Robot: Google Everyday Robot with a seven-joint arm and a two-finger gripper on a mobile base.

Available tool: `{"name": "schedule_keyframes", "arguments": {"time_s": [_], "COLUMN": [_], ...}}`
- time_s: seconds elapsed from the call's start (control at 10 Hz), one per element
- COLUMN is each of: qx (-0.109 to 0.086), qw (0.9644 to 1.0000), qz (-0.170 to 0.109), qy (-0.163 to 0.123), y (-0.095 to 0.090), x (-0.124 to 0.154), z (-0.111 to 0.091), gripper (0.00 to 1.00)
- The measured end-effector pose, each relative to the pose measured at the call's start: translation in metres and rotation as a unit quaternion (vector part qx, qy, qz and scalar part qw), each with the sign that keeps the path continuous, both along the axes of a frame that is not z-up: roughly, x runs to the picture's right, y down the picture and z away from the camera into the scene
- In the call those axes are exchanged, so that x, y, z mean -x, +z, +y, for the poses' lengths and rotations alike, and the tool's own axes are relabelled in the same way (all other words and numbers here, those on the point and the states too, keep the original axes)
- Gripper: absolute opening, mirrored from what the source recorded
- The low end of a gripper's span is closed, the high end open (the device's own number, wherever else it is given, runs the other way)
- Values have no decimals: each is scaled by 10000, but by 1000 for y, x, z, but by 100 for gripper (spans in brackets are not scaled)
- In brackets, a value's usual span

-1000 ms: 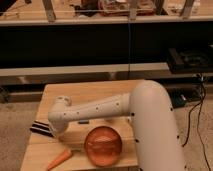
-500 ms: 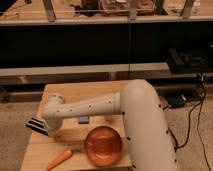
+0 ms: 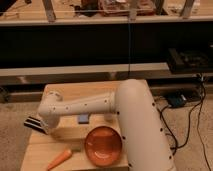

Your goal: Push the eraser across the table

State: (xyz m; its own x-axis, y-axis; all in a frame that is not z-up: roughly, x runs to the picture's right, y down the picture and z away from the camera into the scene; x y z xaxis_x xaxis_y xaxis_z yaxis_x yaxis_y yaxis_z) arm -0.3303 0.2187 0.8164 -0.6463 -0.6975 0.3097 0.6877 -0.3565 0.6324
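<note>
A small black block with pale stripes sits on my arm's wrist at the left edge of the light wooden table (image 3: 75,91), partly over the edge. My white arm reaches from the right across the table top. Its gripper (image 3: 46,126) points down under the wrist. The gripper's tip is hidden by the wrist.
A small blue-grey square block (image 3: 83,119) lies mid-table under the arm. An orange bowl (image 3: 103,144) sits at the front, a carrot (image 3: 60,158) at the front left. Dark shelving stands behind the table and cables (image 3: 192,120) lie on the floor at right.
My arm has swung left across the table, and the striped black block on its wrist has moved left with it.
</note>
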Motion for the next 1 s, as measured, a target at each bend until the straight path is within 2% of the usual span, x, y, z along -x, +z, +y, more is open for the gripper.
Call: {"name": "schedule_keyframes", "arguments": {"time_s": [1.0], "qx": [-20], "qw": [9997], "qz": [-258], "qy": [-30], "y": [15], "x": [29], "z": [-4], "gripper": [0]}}
